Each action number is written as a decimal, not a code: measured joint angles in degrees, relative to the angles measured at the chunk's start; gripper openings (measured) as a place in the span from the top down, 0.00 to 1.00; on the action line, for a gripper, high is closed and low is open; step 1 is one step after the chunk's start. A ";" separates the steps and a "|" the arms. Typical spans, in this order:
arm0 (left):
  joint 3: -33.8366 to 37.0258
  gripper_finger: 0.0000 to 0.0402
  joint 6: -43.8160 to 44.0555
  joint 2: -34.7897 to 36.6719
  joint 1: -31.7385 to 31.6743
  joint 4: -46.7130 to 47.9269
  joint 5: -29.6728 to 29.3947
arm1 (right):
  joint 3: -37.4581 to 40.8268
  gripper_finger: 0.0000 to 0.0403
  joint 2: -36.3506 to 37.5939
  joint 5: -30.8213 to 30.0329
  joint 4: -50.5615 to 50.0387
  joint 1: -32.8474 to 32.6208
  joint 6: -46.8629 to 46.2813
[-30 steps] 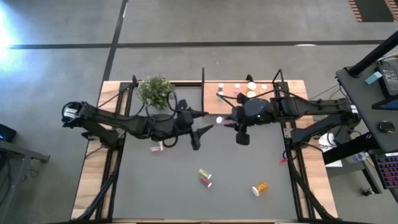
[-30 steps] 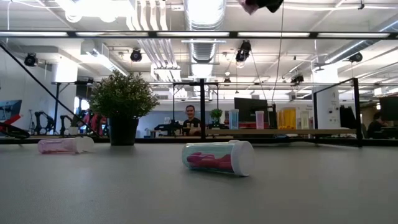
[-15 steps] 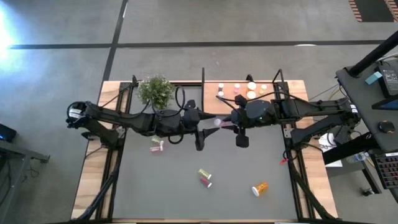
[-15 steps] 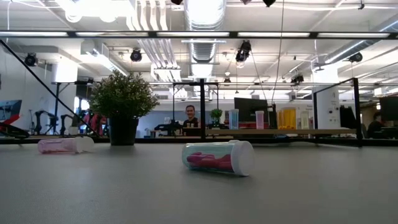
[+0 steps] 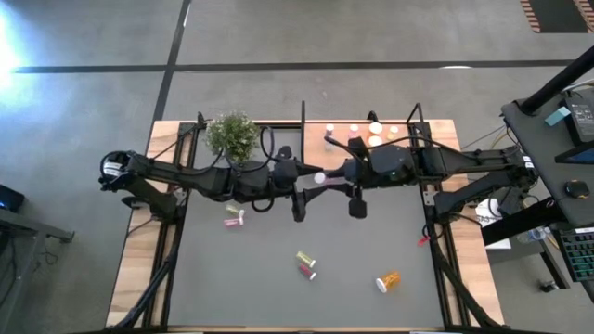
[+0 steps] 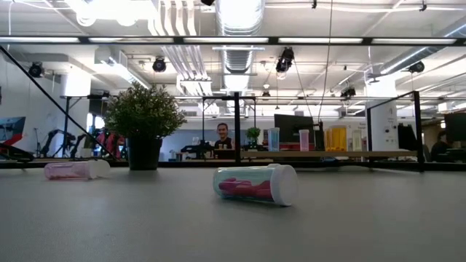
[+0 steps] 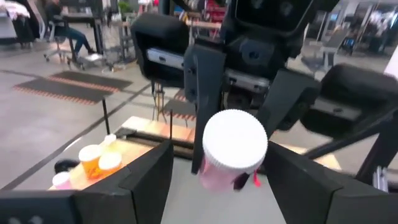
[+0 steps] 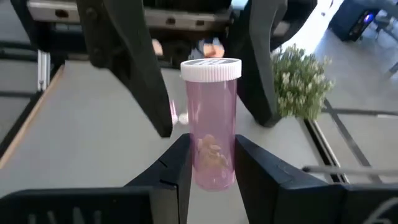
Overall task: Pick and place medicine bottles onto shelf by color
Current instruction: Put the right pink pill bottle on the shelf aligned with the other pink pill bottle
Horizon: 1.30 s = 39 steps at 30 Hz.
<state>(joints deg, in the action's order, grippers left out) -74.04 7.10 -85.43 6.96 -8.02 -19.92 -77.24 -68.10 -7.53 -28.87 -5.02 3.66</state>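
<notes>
Medicine bottles were still only partly sorted at this moment. The grey table [image 5: 371, 241] lay under both claws, and the wooden shelf [image 5: 314, 131] stood just behind the right claw [image 5: 335, 178], with several bottles already upright on it. The green plant [image 5: 232, 135] stood behind the left claw [image 5: 310, 177], on its outer side.

The change was in both arms. A second earlier the left claw was apart from the right one; now they had come up to each other, so the two claws met tip to tip above the middle of the table. The right claw was closed tightly on the pink bottle [image 8: 211, 118], holding the lower body with the white cap pointing away. The left claw's fingers [image 7: 149, 180] stood half spread on both sides of that cap and did not seem to press it yet. I judge this as a handover in preparation: the bottle was in the air between the claws, not on the shelf.

Nearer to the front than both claws, four bottles lay on the table: a pink one [image 5: 234, 217], a yellow-green one [image 5: 305, 259] touching another pink one [image 5: 306, 271], and an orange one [image 5: 388, 279].

No label or writing could be read on any bottle.
</notes>
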 joint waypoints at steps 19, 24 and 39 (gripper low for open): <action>0.35 0.62 -3.57 0.11 -0.11 -15.51 -0.61 | 0.03 0.76 0.07 -0.16 15.43 0.00 -0.19; 0.35 0.64 -3.57 0.11 -0.11 -16.54 -0.61 | 0.03 0.76 0.41 -0.13 16.31 0.00 -0.17; 0.38 0.64 -6.52 0.08 -0.23 -19.81 -1.59 | 0.05 0.76 3.12 -2.66 16.11 -0.02 -1.25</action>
<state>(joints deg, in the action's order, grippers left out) -73.67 0.58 -85.35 6.73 -27.83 -21.51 -77.19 -64.98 -10.19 -12.75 -5.04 2.42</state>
